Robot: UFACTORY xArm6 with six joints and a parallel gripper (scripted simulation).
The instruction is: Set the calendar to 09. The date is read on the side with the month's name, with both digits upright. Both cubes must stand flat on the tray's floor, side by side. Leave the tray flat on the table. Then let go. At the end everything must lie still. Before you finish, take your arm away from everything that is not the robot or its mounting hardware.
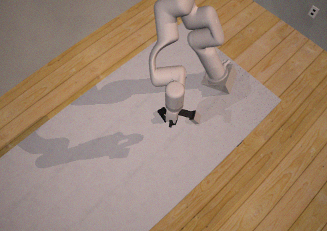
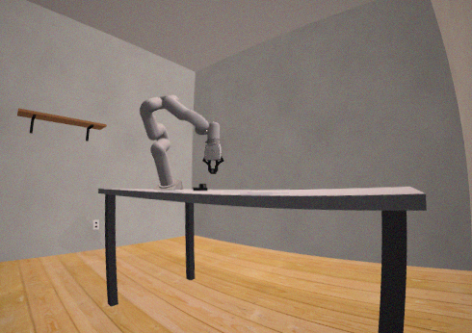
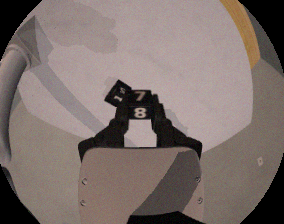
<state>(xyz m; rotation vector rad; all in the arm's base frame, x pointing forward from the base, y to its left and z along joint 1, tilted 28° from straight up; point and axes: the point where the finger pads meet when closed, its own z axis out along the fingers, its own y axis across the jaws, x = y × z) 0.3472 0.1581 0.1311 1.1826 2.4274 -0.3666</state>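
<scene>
My gripper (image 3: 140, 101) is shut on a black date cube (image 3: 134, 104). In the wrist view the cube shows white digits 7 and 8, with a 1 on another cube to its left. In the exterior view the gripper (image 2: 212, 167) hangs well above the table, with the cube between its fingertips. That other cube lies on the table below the gripper (image 1: 171, 121). It also shows in the exterior view (image 2: 199, 188). I cannot make out the calendar tray.
The arm's base (image 1: 218, 79) stands on the grey table behind the cube lying there. The table's right edge (image 1: 233, 152) runs well away from that cube, with wooden floor below. A wall shelf (image 2: 60, 119) hangs far to the left.
</scene>
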